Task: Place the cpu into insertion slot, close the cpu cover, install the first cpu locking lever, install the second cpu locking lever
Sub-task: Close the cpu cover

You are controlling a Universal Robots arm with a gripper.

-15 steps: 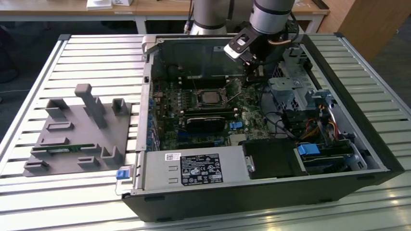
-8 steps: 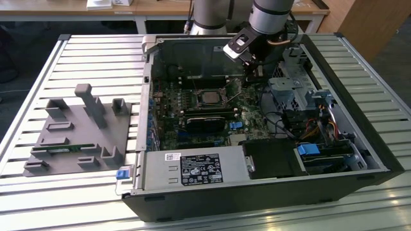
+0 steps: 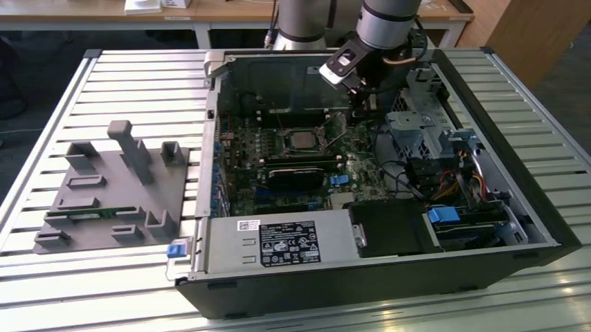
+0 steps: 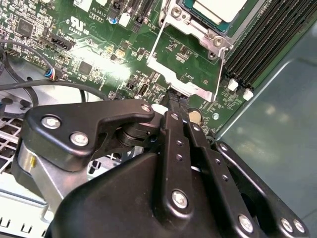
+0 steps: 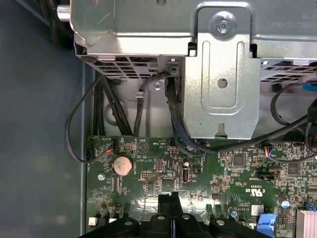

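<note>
The cpu (image 3: pixel 300 140) lies flat in the insertion slot (image 3: pixel 279 140) on the green board inside the open computer case; its silver top (image 4: pixel 218 7) also shows in the second wrist view. The cpu cover (image 4: pixel 203 90), a silver frame with a square window, stands swung up from the slot, with board showing through it. My gripper (image 3: pixel 358 111) hangs over the board on the exterior view's right of the slot. Its black fingers are shut together in both wrist views, the tips (image 4: pixel 175 96) right at the raised cover's free edge; whether they touch it is unclear.
A metal drive cage (image 5: pixel 223 74) with black cables (image 5: pixel 173 119) rises close by the gripper. Memory slots (image 4: pixel 257 39) run beside the slot. The power supply (image 3: pixel 277 242) fills the case's near side. A grey fixture block (image 3: pixel 111 187) sits on the slatted table.
</note>
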